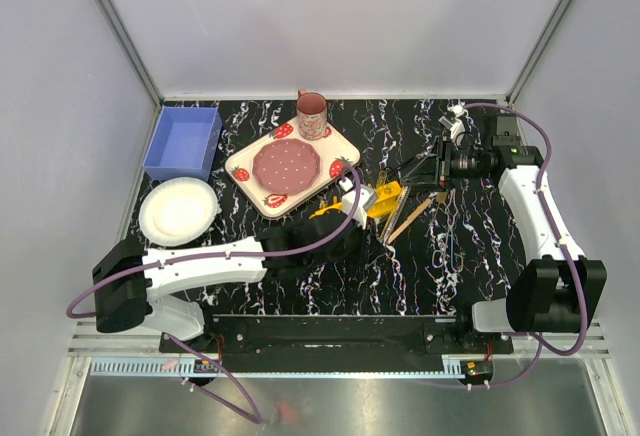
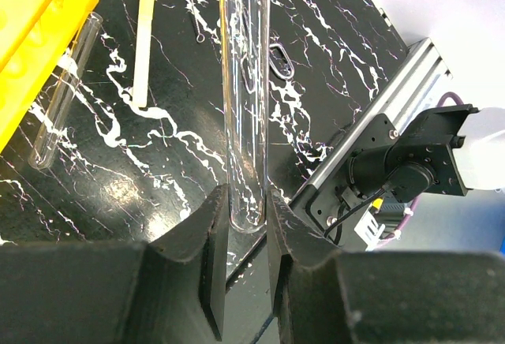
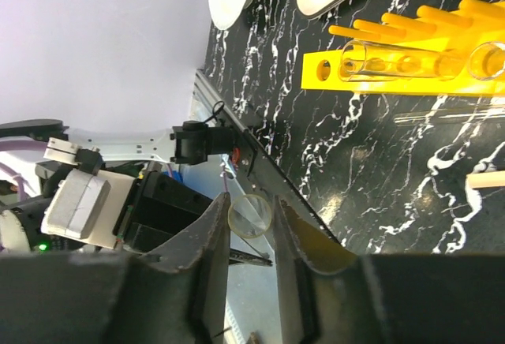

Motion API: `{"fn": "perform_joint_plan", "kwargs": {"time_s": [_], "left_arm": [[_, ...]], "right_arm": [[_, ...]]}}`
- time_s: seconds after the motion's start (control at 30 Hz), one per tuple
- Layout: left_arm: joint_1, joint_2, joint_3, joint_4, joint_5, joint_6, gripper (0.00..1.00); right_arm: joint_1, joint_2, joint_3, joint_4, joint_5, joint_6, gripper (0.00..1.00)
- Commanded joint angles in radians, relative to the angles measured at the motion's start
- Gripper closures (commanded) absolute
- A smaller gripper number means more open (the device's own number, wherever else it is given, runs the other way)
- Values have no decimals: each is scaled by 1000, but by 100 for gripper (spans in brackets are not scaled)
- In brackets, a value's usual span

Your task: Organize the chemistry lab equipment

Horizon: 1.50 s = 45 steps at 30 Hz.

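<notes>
your left fingers (image 2: 209,269) grip a clear tube (image 2: 245,84) by its round end; your right fingers (image 3: 207,261) close on its other end. let go with the left, then line it squarely over a rack (image 3: 379,85) hole with the right.

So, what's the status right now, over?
Left end effector shut on tube. Right end effector straddles other end of same tube, grip unclear. Rack nearby, nothing blocking.
</notes>
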<state>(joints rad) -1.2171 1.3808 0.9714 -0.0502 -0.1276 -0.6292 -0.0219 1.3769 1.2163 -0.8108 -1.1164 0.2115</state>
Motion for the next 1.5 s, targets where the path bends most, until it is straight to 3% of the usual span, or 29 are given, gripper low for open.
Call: {"fn": "perform_joint_plan", "kwargs": {"time_s": [0.0, 0.1, 0.2, 0.23, 0.33, 0.37, 0.47, 0.57, 0.8, 1.03, 1.47], "left_arm": [[-4, -45, -5, 59, 8, 6, 90], [-4, -63, -20, 56, -4, 2, 87], [-4, -103, -48, 53, -29, -16, 70], [-4, -138, -62, 53, -35, -20, 57], [-2, -219, -121, 52, -78, -38, 37], [-2, -282, -137, 27, -105, -46, 25], [21, -423, -197, -39, -132, -53, 8], [67, -520, -241, -161, -156, -58, 2], [143, -836, -376, -433, -227, -116, 1], [154, -1003, -484, -536, -251, -242, 1], [154, -1019, -514, -553, -257, -297, 1]], "right_arm": [[13, -1, 52, -16, 24, -41, 72], [16, -19, 71, -19, 43, -75, 76], [16, -50, 98, -22, 70, -121, 78], [43, -58, 107, -21, 76, -136, 78], [53, -78, 150, -18, 99, -164, 78], [56, -85, 161, -13, 110, -169, 78], [85, -94, 193, 16, 134, -167, 79], [144, -108, 222, 56, 183, -172, 79], [230, -81, 311, 121, 288, -250, 80], [339, -18, 371, 114, 394, -395, 80], [539, 1, 226, 329, 622, -586, 80]]}}
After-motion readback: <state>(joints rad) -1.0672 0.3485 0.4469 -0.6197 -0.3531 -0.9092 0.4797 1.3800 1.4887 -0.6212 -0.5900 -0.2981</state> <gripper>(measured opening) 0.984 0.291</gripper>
